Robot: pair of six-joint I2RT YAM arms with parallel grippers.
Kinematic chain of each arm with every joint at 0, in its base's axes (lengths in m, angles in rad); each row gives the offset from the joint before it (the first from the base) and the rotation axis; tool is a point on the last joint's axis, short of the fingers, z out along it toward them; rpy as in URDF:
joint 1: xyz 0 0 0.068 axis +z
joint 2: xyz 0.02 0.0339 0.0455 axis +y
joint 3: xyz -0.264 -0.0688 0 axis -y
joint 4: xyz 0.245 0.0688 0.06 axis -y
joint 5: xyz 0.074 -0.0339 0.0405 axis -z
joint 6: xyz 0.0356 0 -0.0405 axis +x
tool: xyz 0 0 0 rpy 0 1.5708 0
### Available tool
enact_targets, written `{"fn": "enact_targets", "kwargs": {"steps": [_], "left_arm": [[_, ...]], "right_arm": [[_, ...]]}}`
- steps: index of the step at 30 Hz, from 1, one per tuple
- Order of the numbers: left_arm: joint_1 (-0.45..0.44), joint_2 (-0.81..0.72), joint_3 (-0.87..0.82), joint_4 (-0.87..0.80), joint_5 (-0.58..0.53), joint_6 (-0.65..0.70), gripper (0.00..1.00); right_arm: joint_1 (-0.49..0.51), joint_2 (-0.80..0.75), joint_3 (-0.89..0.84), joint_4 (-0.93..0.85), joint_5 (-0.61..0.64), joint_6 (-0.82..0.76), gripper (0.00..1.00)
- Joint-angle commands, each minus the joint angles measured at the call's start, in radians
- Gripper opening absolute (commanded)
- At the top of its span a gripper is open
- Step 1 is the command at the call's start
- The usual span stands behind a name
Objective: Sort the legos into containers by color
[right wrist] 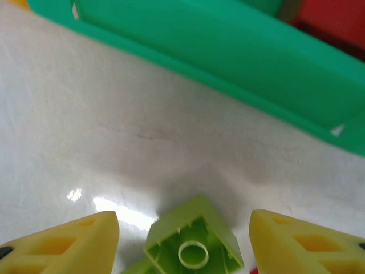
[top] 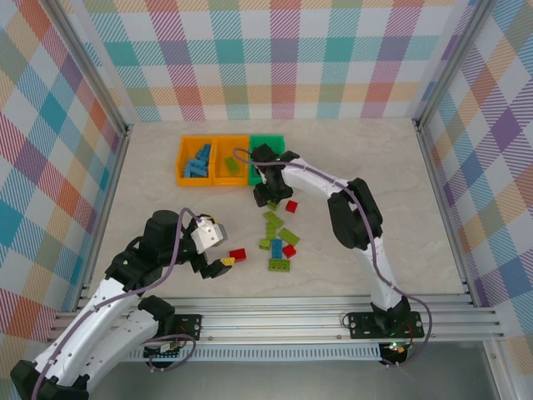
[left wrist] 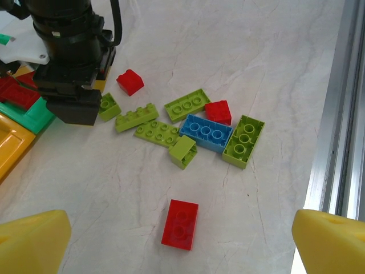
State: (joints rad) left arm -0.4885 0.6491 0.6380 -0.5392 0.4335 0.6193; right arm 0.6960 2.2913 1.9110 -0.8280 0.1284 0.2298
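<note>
Three joined containers stand at the back: an orange one (top: pixel 193 161) with blue legos, an orange one (top: pixel 229 161) with lime legos, and a green one (top: pixel 268 143). My right gripper (top: pixel 268 200) hangs just in front of the green container (right wrist: pixel 228 51). It is open, with an upturned lime lego (right wrist: pixel 194 245) lying between its yellow fingers (right wrist: pixel 68 245), a gap on each side. My left gripper (top: pixel 223 263) is open wide, high above a red lego (left wrist: pixel 180 224) lying flat on the table.
A loose cluster of lime, blue and red legos (left wrist: pixel 205 128) lies mid-table between the two grippers. A single red lego (top: pixel 291 206) sits to the right of the right gripper. Checked walls and metal rails (top: pixel 466 275) enclose the table.
</note>
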Motion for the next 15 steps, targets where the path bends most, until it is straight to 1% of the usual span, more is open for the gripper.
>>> {"fn": "enact_targets", "kwargs": {"steps": [1, 4, 9, 15], "left_arm": [[0.001, -0.005, -0.006, 0.017, 0.004, 0.017, 1.00], [0.002, -0.009, -0.008, 0.018, -0.001, 0.019, 1.00], [0.002, -0.006, -0.007, 0.022, -0.002, 0.019, 1.00], [0.002, -0.008, -0.007, 0.020, -0.014, 0.020, 1.00]], "right_arm": [[0.000, 0.037, 0.031, -0.056, 0.005, -0.006, 0.61], [0.000, 0.029, 0.000, -0.048, 0.003, -0.006, 0.60], [-0.001, 0.008, -0.045, -0.028, 0.001, -0.007, 0.49], [-0.003, 0.004, -0.040, -0.030, -0.003, 0.008, 0.40]]}}
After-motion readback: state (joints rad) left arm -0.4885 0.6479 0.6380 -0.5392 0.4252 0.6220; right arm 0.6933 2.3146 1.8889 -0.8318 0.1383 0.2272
